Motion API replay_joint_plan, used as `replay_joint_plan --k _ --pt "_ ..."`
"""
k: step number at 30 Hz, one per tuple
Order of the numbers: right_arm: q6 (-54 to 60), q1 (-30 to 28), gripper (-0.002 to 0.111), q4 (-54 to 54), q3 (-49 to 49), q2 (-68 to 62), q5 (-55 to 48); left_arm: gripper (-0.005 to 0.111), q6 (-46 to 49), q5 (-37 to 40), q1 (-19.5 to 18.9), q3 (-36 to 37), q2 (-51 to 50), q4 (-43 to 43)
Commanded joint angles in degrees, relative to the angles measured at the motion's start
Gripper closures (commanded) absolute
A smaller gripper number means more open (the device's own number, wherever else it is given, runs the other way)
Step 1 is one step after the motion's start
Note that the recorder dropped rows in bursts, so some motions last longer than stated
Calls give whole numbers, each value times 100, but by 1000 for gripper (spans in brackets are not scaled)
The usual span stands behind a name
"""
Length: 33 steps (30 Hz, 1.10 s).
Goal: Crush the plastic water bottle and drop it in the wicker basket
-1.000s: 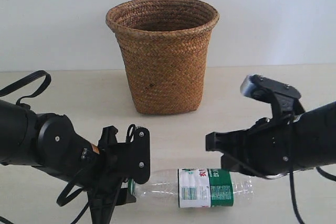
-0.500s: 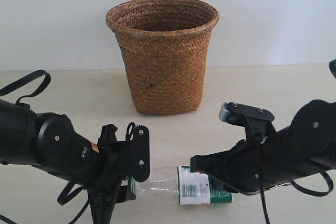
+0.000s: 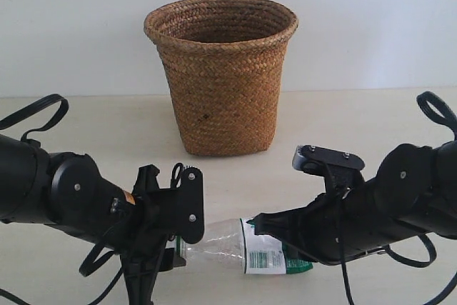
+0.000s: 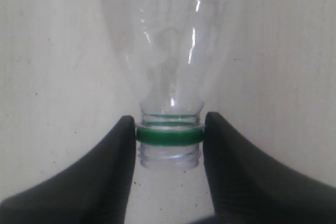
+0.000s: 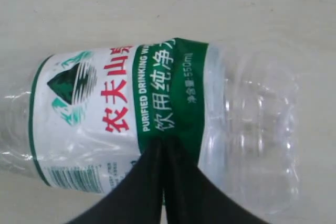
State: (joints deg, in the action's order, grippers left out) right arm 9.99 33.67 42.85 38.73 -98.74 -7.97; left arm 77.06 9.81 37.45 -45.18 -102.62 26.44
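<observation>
The plastic water bottle (image 3: 221,242) lies on its side on the table, in front of the wicker basket (image 3: 221,83). My left gripper (image 3: 178,249) is shut on its neck; in the left wrist view the jaws clamp the green ring (image 4: 169,135) of the uncapped neck from both sides. My right gripper (image 3: 254,222) is shut, and its joined tips (image 5: 164,142) rest against the green edge of the label (image 5: 131,103). The right arm hides the bottle's base end in the exterior view.
The basket stands upright at the back of the beige table (image 3: 343,126), against a white wall. Black cable loops hang from both arms, one at the far left (image 3: 43,116) and one at the far right (image 3: 437,108).
My right arm has swung down and leftward over the bottle, so its shut tips now sit on the label. The left gripper has stayed on the neck.
</observation>
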Motion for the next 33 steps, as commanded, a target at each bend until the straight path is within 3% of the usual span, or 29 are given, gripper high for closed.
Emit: replay_joint_plan --k 1,14,28,33 --pt "16 -4 107 -88 -143 -370 -272 103 -32 180 40 -16 -4 -8" --pt "42 -4 107 -88 -143 -200 -339 103 -32 180 40 -16 -4 -8" --pt "110 0 107 -96 -130 1639 -696 103 -32 180 40 -16 -4 -8" --pt "87 177 107 34 226 1491 -801 103 -32 179 40 -16 -4 -36"
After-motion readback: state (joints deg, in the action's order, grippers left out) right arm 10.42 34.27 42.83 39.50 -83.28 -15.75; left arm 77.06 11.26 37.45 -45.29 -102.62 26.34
